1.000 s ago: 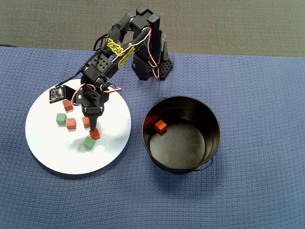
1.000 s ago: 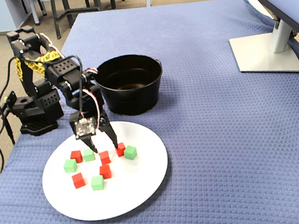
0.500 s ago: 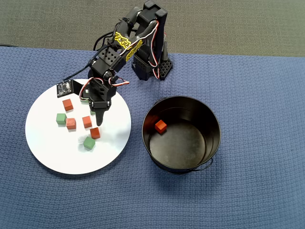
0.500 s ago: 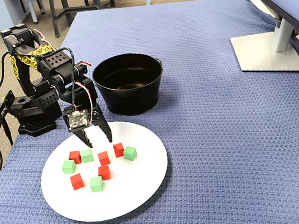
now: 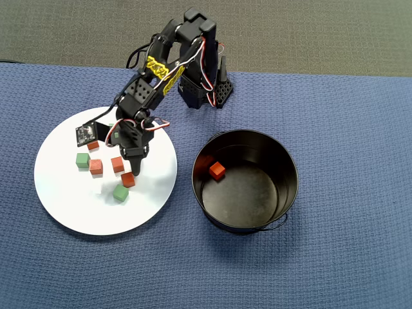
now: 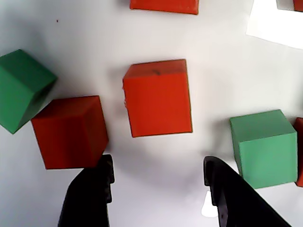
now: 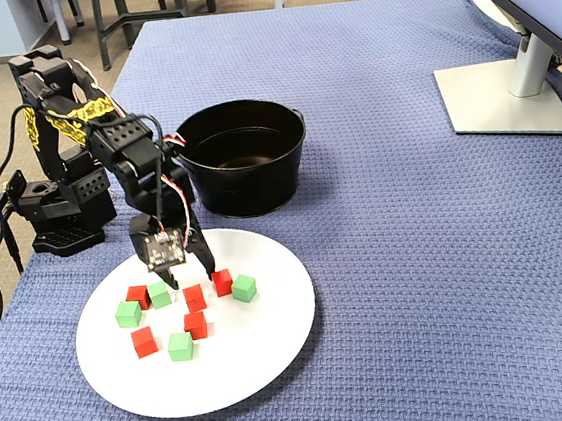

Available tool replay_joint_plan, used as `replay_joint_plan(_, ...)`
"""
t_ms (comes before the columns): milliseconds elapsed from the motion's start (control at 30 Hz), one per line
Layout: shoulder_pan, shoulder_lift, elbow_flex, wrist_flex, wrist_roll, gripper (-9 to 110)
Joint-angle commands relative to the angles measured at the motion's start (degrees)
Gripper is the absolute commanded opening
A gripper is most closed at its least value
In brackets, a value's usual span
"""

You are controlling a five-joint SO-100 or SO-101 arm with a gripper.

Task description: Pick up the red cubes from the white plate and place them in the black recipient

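the blue woven cloth (image 7: 417, 257) covers the table, and everything here is placed relative to the white plate (image 7: 256, 359). the plate lies at the near left of the cloth in the fixed view. the black recipient (image 7: 247, 174) stands just beyond the plate's far right edge, apart from it; in the overhead view it sits to the plate's right (image 5: 248, 219), with one red cube (image 5: 217, 170) lying on its floor near the wall on the plate's side. the black arm (image 7: 105, 159) reaches from its base beyond the plate's far left edge down over the plate.

the gripper (image 6: 158, 189) hangs low over the plate's middle with its jaws spread apart and nothing between them. in the wrist view, a red cube (image 6: 157, 97) lies on the plate just ahead of the gap between the fingertips; another red cube (image 6: 70, 131) sits beside the left fingertip, and whether they touch cannot be told. green cubes (image 6: 264, 146) lie on the plate on either side. in the fixed view, five red cubes (image 7: 195, 325) and four green ones show on the plate.
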Motion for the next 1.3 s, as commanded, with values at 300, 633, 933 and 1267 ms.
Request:
replay_joint_plan(300,2.55,-1.58,-9.67,1.23,-0.18,16)
replay_joint_plan(633,3.78,-2.81,-11.07,2.64,-2.2,15)
replay_joint_plan(933,5.19,-4.92,-14.68,4.13,-1.67,16)
replay_joint_plan(1267,5.89,-6.5,-16.61,4.39,-3.87,16)
